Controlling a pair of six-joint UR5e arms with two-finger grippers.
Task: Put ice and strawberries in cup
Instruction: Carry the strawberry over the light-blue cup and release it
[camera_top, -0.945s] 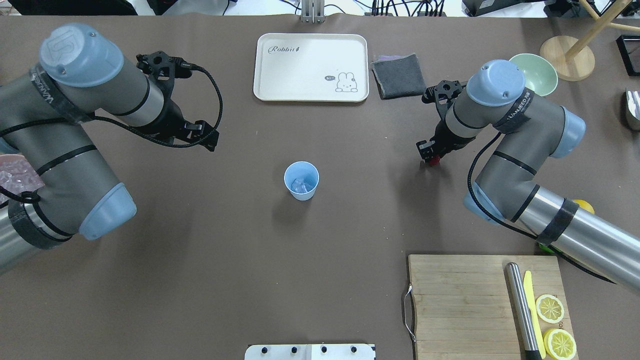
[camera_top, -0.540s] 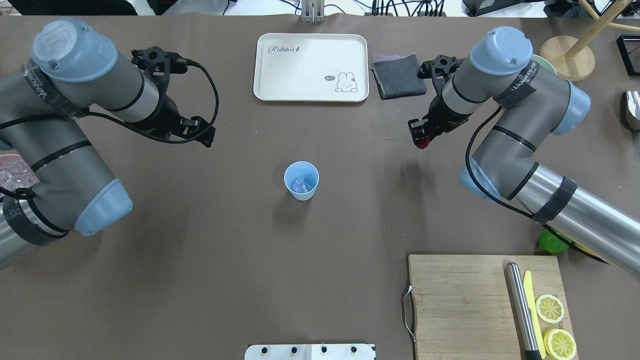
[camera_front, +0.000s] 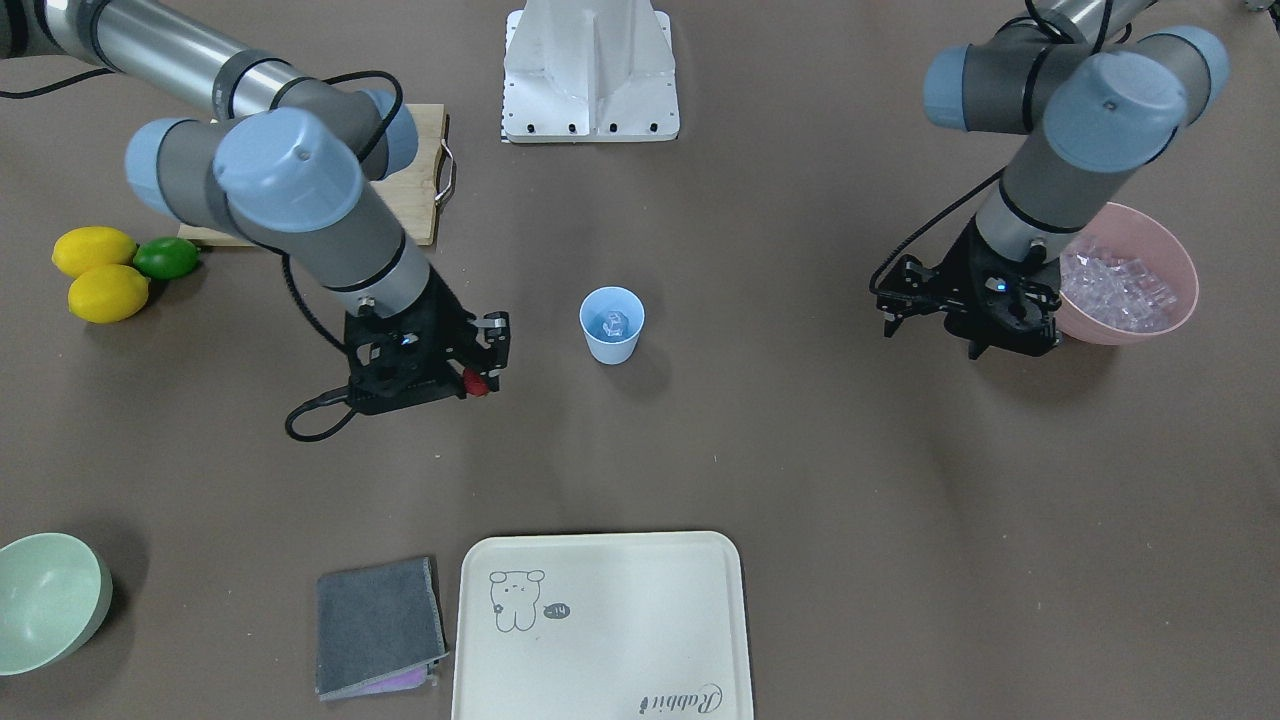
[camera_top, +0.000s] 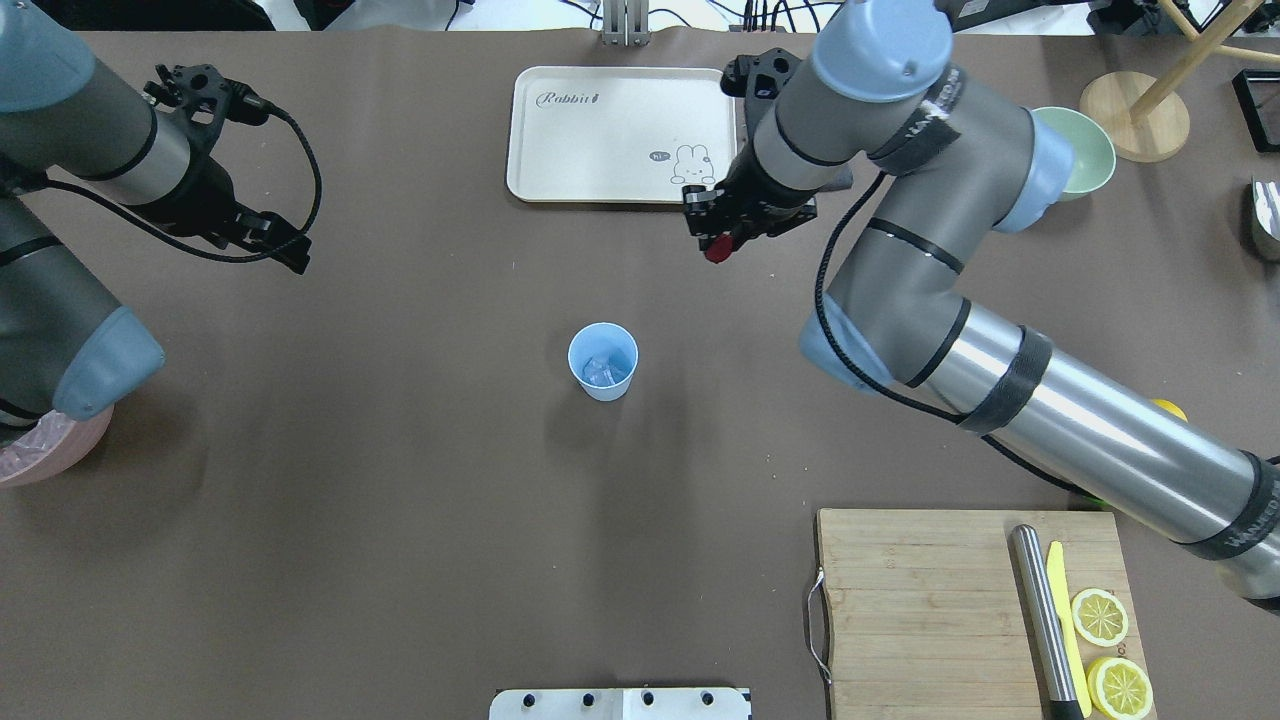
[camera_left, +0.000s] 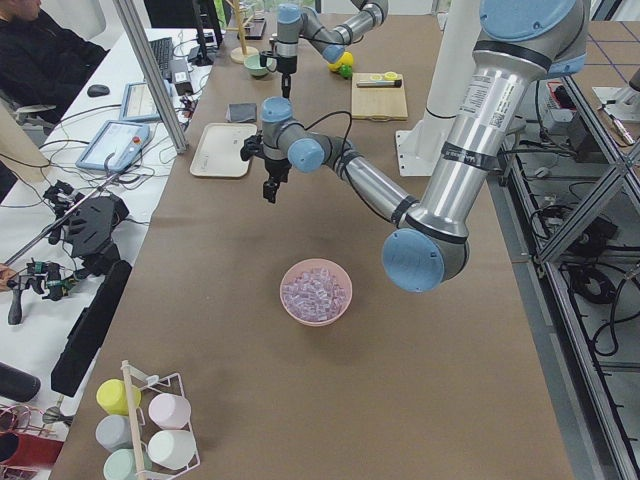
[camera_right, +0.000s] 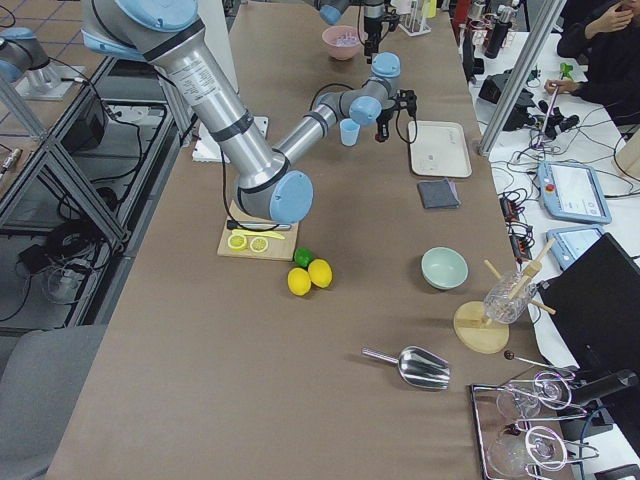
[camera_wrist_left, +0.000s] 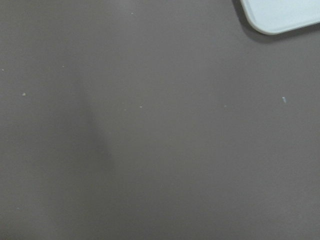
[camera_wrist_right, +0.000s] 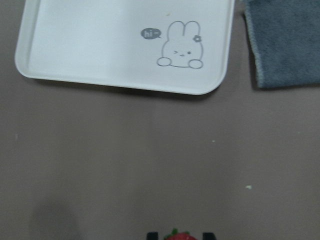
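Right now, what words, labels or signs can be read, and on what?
"Rabbit": on the white tray, near one corner.
"hi~": in the speech bubble beside that tray's bunny drawing.
Lettering on the right arm's strap: too blurred to read surely.

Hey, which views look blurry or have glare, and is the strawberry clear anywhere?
Right wrist view: strawberry cropped at the bottom edge, tray soft. Left wrist view: mostly table, one diffuse shadow. Overhead view: sharp, strawberry small but clear, glare streaks the right arm's metal tube, cup casts soft shadow.
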